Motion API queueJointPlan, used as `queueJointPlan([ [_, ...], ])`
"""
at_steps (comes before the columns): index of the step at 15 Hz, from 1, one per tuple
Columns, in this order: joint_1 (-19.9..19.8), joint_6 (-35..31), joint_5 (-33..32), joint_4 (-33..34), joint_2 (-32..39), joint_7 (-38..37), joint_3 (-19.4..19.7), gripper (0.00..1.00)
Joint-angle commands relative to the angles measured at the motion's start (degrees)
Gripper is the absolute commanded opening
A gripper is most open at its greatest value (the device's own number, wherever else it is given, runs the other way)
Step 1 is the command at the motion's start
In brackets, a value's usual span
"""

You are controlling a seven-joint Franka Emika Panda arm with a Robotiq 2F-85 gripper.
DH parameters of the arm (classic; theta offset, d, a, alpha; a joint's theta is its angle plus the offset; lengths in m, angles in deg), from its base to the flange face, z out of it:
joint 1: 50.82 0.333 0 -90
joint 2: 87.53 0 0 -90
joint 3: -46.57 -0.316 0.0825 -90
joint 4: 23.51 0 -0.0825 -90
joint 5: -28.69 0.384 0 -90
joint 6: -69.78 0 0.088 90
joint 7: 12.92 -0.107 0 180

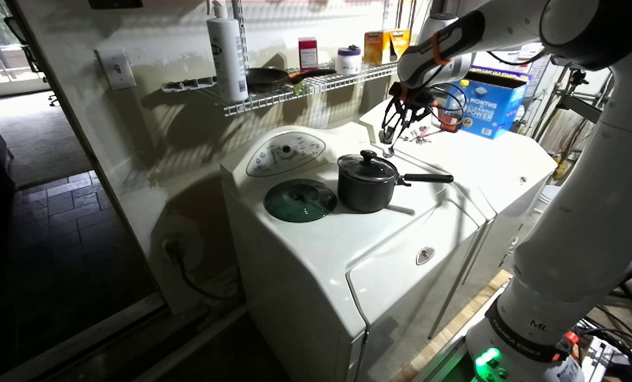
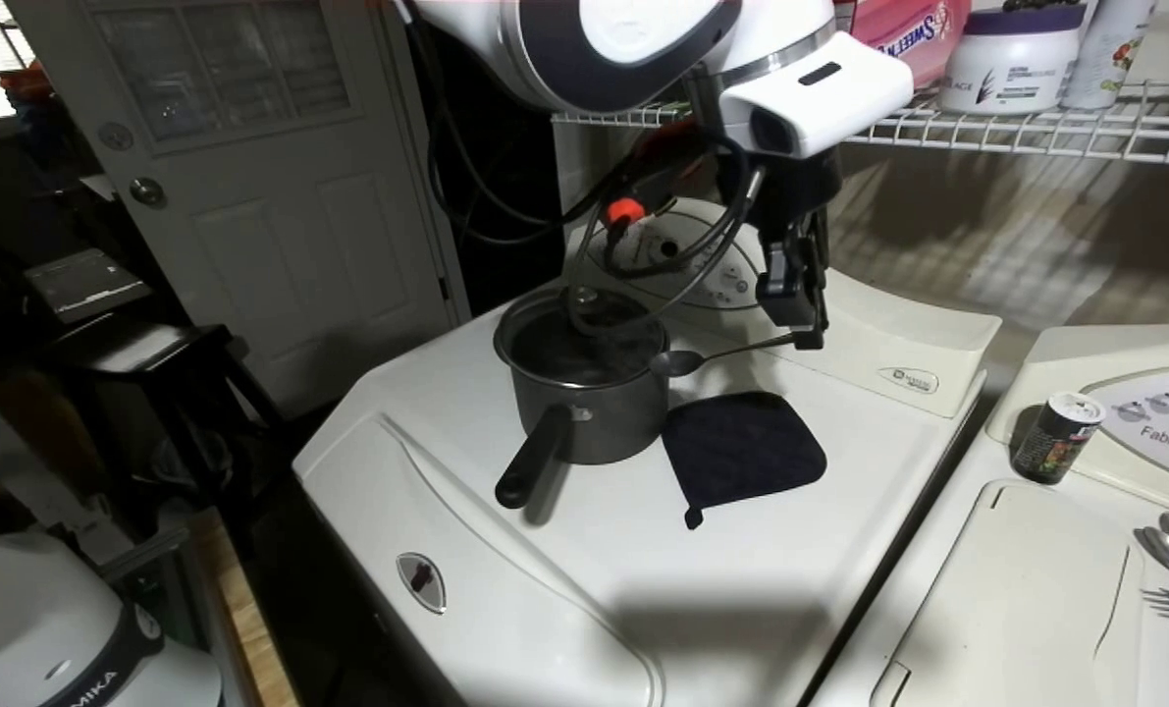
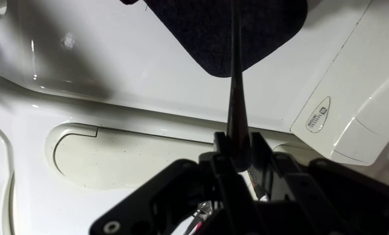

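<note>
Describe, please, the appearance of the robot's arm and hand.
The arm is white and rounded, with dark bands. A dark collar near its base reads "FRANKA EMIKA"; a light below glows green. Dark cables and an orange-red piece show beside the hand, which is black with angular, jointed fingers.

Free room spans the white appliance top [image 2: 604,550] before the flat potholder [image 2: 746,452], but the lidded pot [image 2: 618,422] blocks one side and a spoon [image 2: 677,364] hangs above

I see a white arm [image 1: 576,212] with black bands [image 1: 517,338], one lettered FRANKA EMIKA, dark looping cables [image 2: 505,241], an orange-red fitting [image 2: 625,211] and a black gripper [image 3: 238,142].
</note>
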Motion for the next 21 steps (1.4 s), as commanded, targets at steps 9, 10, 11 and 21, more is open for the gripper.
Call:
queueJointPlan([
  [9,-2.3,-8.8,-24.2,-10.4,-12.1,-26.7,-7.7,0.05],
  [10,-2.8,-8.7,-26.7,-10.5,-12.8,-29.1,-8.4,0.05],
  [11,-3.4,-9.0,-29.6,-10.7,-13.3,-31.5,-9.1,0.05],
  [21,-4.1,-7.3,-35.6,-9.2,-13.0,-35.4,-10.5,0.05],
])
